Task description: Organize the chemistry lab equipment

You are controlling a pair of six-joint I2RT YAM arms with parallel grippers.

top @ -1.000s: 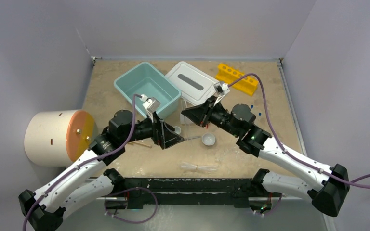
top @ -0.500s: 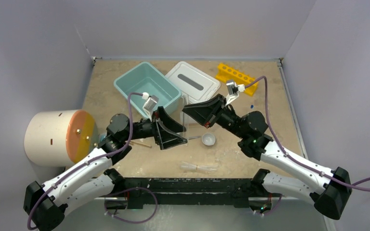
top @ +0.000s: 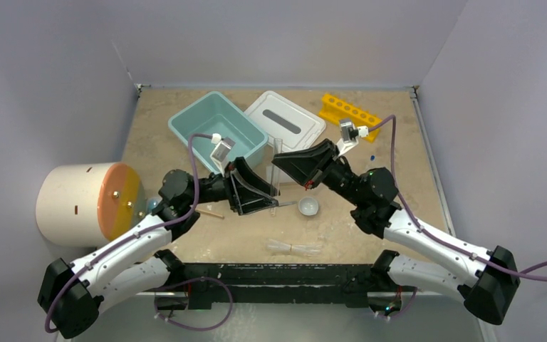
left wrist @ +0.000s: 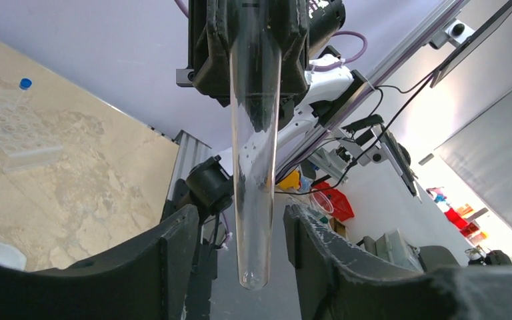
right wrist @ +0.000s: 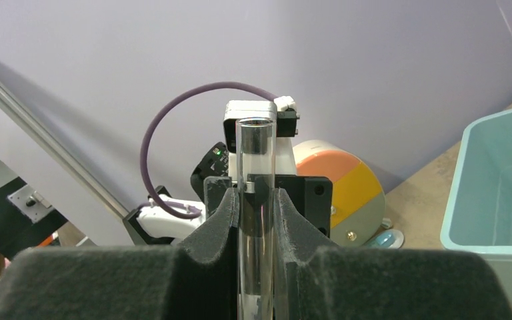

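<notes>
Top external camera: fixed high behind the arm bases (top: 491, 285), angled down, taking in the whole table (top: 399, 142) from a distance. Left wrist camera: close behind the left gripper (left wrist: 240, 267), tilted somewhat downward, facing the right gripper (left wrist: 253, 60) end-on. Right wrist camera: close behind its own gripper, roughly level, facing back at the left gripper, with the cream cylinder (right wrist: 347, 187) and teal tub (right wrist: 493, 200) beyond. The two wrist views oppose each other and share the clear tube (left wrist: 255, 167).

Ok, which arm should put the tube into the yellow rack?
Right, probably. The right hand is shut on the tube, and the rack lies on its side of the table. The left hand is open, only straddling the tube's tip.
</notes>
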